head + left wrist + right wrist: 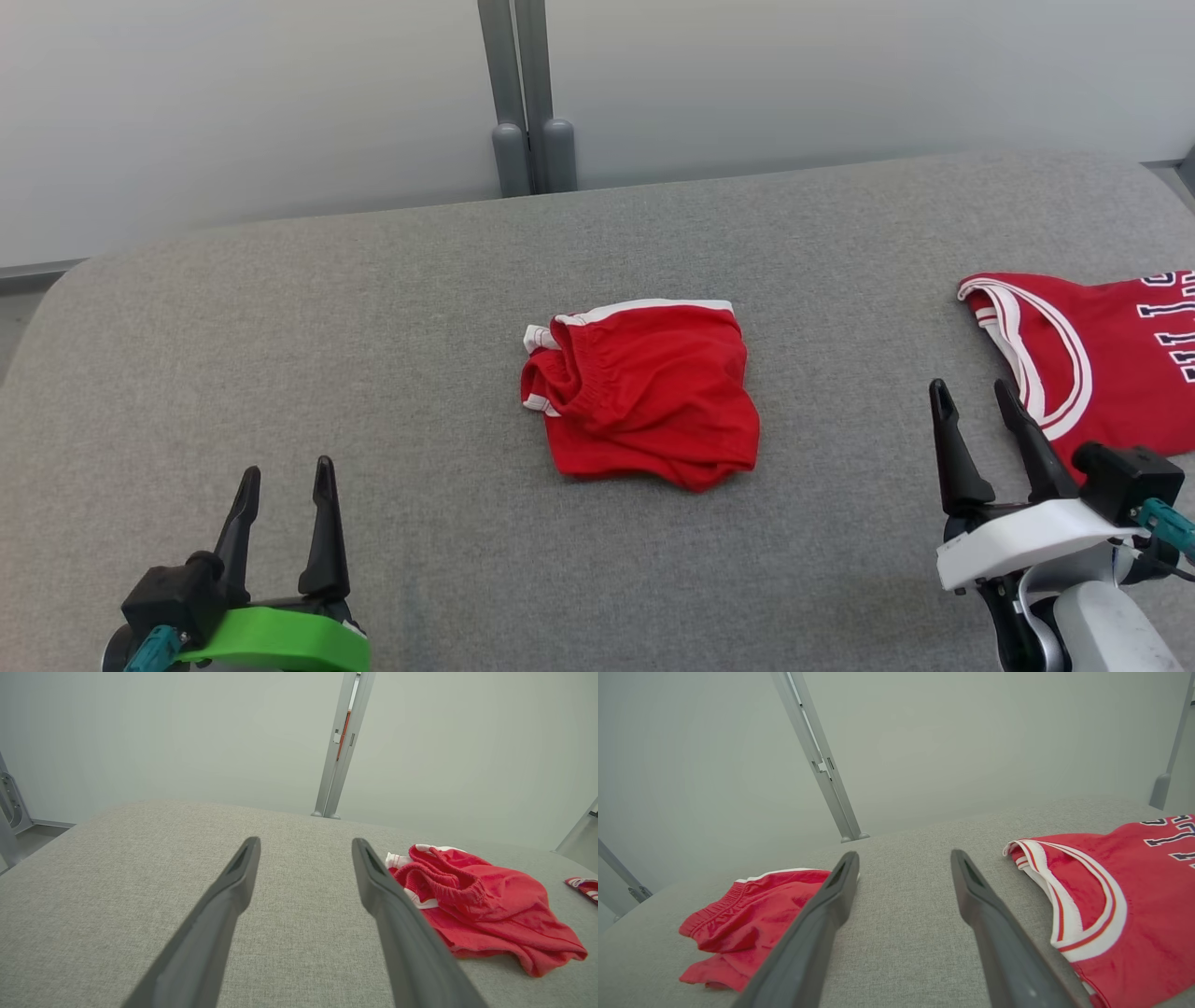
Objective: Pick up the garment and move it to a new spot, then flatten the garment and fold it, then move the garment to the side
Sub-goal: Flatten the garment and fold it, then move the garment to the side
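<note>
The red shorts are lying in a crumpled heap in the middle of the grey surface. The left fingers are standing wide open near the front left corner, holding nothing. The right fingers are gaping open too, empty, just beside a red jersey. The jersey is lying at the right edge, and the picture is cutting off its letters, so I cannot read them
</note>
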{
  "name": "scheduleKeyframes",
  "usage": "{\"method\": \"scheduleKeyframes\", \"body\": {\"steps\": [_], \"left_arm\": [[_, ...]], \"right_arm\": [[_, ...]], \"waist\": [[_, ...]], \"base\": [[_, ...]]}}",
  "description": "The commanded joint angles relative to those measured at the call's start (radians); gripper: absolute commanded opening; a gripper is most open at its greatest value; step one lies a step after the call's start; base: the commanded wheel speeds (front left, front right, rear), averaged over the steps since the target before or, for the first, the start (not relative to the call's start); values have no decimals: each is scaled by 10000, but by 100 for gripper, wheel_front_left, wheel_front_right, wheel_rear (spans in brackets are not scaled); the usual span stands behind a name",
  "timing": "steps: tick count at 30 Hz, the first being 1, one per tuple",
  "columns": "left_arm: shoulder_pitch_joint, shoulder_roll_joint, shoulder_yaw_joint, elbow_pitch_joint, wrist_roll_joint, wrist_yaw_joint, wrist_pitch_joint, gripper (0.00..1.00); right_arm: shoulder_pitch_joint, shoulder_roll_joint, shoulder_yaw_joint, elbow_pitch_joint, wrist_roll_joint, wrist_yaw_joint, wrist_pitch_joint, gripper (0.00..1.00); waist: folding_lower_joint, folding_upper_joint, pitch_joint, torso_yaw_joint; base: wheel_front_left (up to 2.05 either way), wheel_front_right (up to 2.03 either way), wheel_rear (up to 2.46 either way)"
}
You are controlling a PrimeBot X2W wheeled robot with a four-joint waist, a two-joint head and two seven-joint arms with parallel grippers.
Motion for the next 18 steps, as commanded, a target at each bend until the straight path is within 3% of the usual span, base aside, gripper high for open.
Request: {"method": "scheduleKeyframes", "body": {"steps": [1, 14, 18], "left_arm": [[79, -20, 60, -43, 54, -26, -24, 100], [88, -144, 86, 104, 229, -144, -24, 100], [73, -169, 73, 140, 248, -169, -24, 100]], "right_arm": [[106, 23, -60, -91, -153, 5, -37, 100], [85, 246, 71, 138, -484, 5, -27, 100], [-566, 418, 323, 478, -193, 5, 585, 100]], "waist": [[0, -1, 47, -19], [0, -1, -72, 170], [0, -1, -18, 283]], "base": [[0, 0, 0], [0, 0, 0], [0, 0, 0]]}}
